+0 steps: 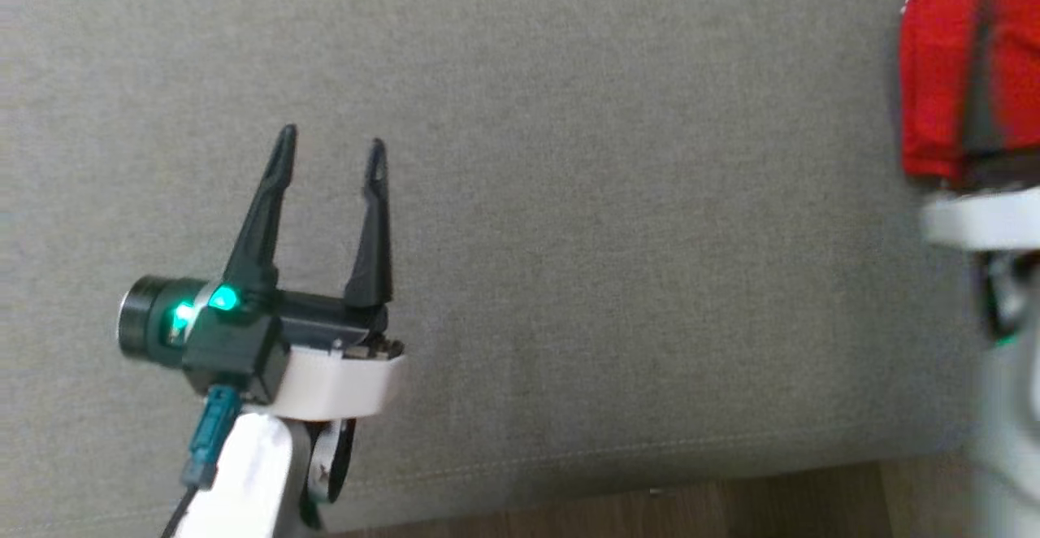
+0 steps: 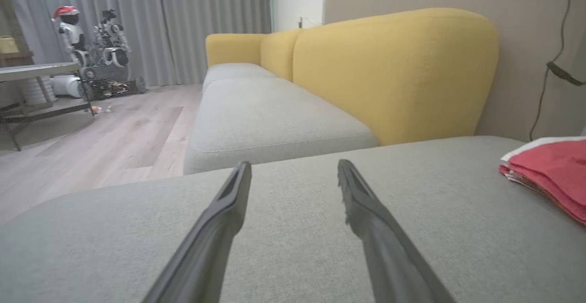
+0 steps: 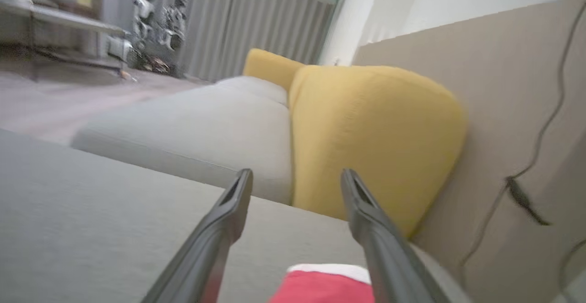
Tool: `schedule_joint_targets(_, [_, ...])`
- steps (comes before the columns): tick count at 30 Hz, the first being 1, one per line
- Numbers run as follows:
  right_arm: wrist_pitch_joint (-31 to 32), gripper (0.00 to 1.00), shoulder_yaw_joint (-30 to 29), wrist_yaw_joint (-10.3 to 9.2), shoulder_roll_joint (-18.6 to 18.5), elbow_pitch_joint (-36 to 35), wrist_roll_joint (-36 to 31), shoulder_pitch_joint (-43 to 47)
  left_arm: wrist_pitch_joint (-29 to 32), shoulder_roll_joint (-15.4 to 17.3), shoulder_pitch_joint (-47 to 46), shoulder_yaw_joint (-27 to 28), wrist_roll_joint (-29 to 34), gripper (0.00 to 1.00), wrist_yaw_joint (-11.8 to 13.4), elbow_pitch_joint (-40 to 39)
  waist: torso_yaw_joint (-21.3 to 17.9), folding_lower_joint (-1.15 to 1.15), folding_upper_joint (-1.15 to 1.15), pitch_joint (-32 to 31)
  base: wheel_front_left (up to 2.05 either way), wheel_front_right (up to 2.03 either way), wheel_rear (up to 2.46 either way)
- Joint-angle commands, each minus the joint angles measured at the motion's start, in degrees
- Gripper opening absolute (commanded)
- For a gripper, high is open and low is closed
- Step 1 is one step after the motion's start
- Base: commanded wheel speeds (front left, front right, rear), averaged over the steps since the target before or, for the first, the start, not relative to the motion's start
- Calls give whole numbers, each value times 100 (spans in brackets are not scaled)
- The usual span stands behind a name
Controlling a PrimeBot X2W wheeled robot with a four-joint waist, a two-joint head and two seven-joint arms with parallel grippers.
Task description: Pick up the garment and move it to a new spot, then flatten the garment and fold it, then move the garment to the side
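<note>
Head view: left gripper (image 1: 332, 141) hovers wide open over the grey cushion (image 1: 569, 197) — right gripper (image 3: 296, 173) spread, empty, above the folded red garment (image 1: 934, 75).

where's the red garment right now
In the head view's top right corner, the garment lies folded on the grey cushion, beneath the open right gripper.

One red garment (image 1: 938, 75), two grippers (image 1: 331, 140) (image 3: 296, 172), one sofa (image 2: 393, 65).
</note>
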Motion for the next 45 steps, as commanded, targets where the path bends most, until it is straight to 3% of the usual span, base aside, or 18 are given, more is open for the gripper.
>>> schedule_joint_targets(1, [-88, 100, 166, 19, 49, -96, 181, 159, -29, 4, 64, 220, -34, 100, 42, -174, 54, 0, 0, -202, 0, 0, 0])
schedule_joint_targets(6, [-291, 100, 839, 19, 500, 573, 1104, 374, -29, -102, 305, 470, -213, 100, 182, -128, 211, 0, 0, -685, 0, 0, 0])
schedule_joint_targets(12, [-303, 100, 1353, 19, 723, 257, 1808, 830, -29, -168, 652, 729, -269, 100, 167, -95, 410, 0, 0, -1194, 0, 0, 0])
schedule_joint_targets(26, [-304, 100, 1228, 19, 885, -193, 1651, 2237, -29, -195, 1489, 887, -13, 100, 152, -67, 652, 0, 0, -2026, 0, 0, 0])
schedule_joint_targets(42, [-305, 100, 1254, 19, 902, -212, 1893, 2619, -29, -157, 1729, 834, 78, 100, 22, 105, 665, 0, 0, -2212, 0, 0, 0])
schedule_joint_targets(43, [-258, 0, 1112, 0, 893, -27, 1884, 2668, 1, -160, 1854, 658, 42, 0, 32, 275, 666, 0, 0, -2215, 0, 0, 0])
schedule_joint_targets(45, [-256, 0, 1116, -1, 893, 122, 1885, 2728, 7, -167, 1862, 634, 30, 0, 37, 443, 666, 0, 0, -2218, 0, 0, 0])
